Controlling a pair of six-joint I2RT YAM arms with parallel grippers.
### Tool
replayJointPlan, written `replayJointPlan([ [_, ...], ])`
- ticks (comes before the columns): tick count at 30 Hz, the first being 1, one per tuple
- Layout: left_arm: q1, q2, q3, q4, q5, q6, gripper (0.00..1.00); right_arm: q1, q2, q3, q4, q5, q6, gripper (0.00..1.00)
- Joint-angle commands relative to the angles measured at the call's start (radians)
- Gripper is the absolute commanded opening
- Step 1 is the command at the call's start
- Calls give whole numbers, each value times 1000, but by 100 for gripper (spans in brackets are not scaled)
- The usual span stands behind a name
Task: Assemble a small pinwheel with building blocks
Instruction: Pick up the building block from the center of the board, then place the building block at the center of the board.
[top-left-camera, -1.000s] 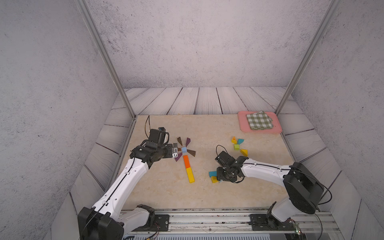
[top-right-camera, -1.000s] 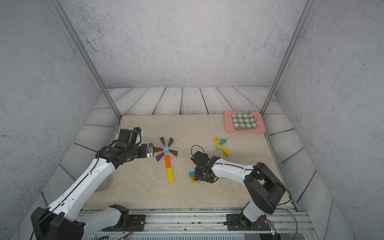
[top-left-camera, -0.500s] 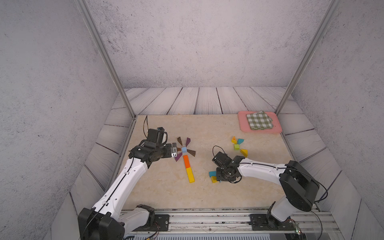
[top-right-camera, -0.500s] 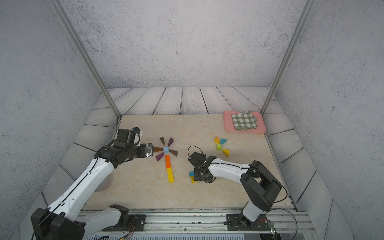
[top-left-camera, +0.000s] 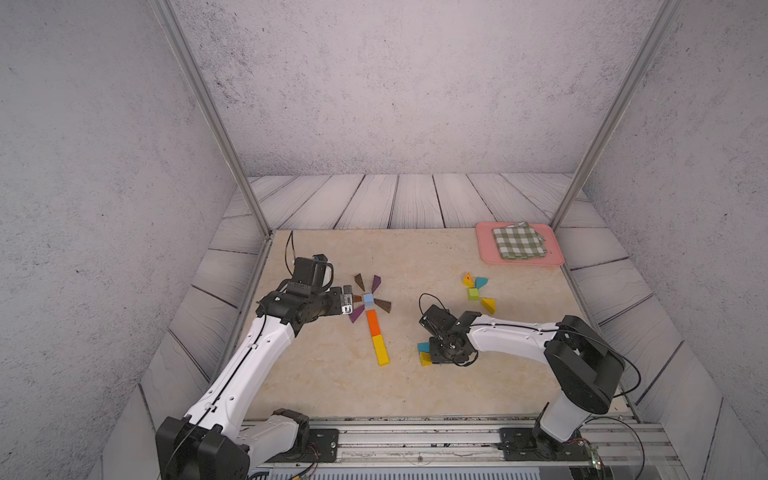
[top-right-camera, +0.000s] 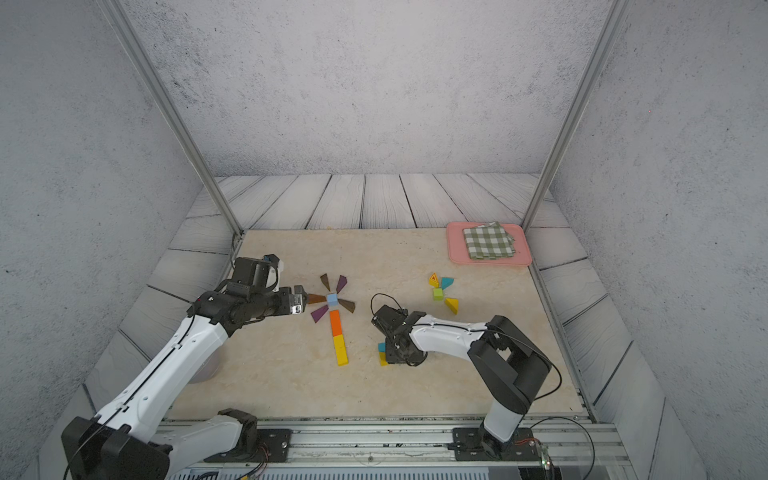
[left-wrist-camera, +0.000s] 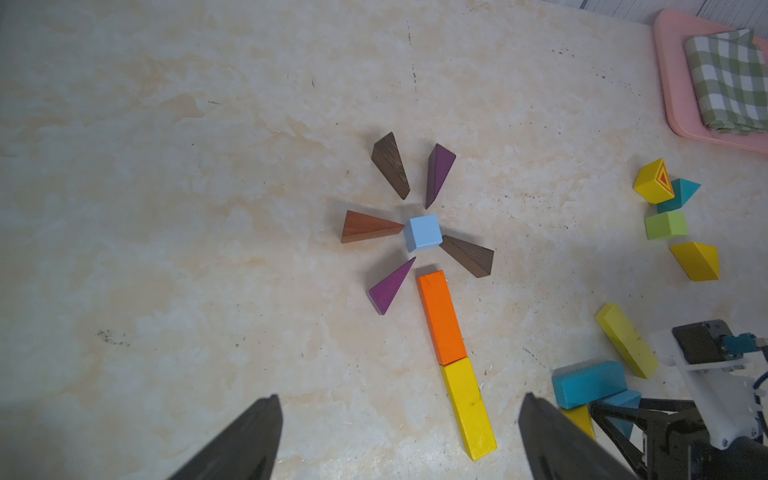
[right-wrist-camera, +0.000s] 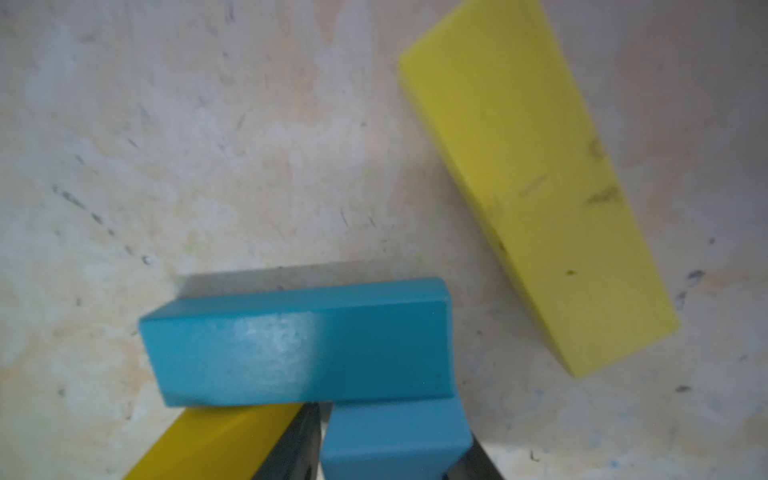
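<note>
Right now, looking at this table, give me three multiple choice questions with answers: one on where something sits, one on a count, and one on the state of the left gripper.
1. Where does the green-checked cloth lie?
A. On the pink tray
B. On the bare tabletop
C. Draped over an arm

2. How many wedges surround the light-blue cube?
A. Three
B. Five
C. Eight

3. What state is the left gripper in?
A. Open, holding nothing
B. Shut on a wedge
C. Shut on the cube

Answers:
1 A: both top views show the folded cloth on the tray at the far corner.
2 B: the left wrist view shows three brown and two purple wedges around the cube.
3 A: its fingers stand wide apart with only tabletop between them.
</note>
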Motion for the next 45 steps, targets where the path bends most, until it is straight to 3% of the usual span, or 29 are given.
replayJointPlan([
  [1,17,-23,4,-34,12,28,96,5,47,28,-22,33,-4,50],
  [8,60,-30,34,-69,42,68,96,4,45,48,-49,69,9,28],
  [13,87,-32,41,-70,72,86,96,4,-3,109,-91,89,32,23],
  [16,99,-29,44,-69,91,98,96,2,-40,183,-117,174,51,20],
  [21,122,-16,52,-69,117,125,96,-64,8,363,-127,311,70,19],
  [28,127,-44,27,-43,162,91,96,-204,221,559,-129,278,38,21],
  [34,116,-64,-3,4,222,14,96,-245,345,591,-115,243,47,21],
  [45,4,18,0,81,210,-46,94,-256,380,528,-56,172,80,25],
])
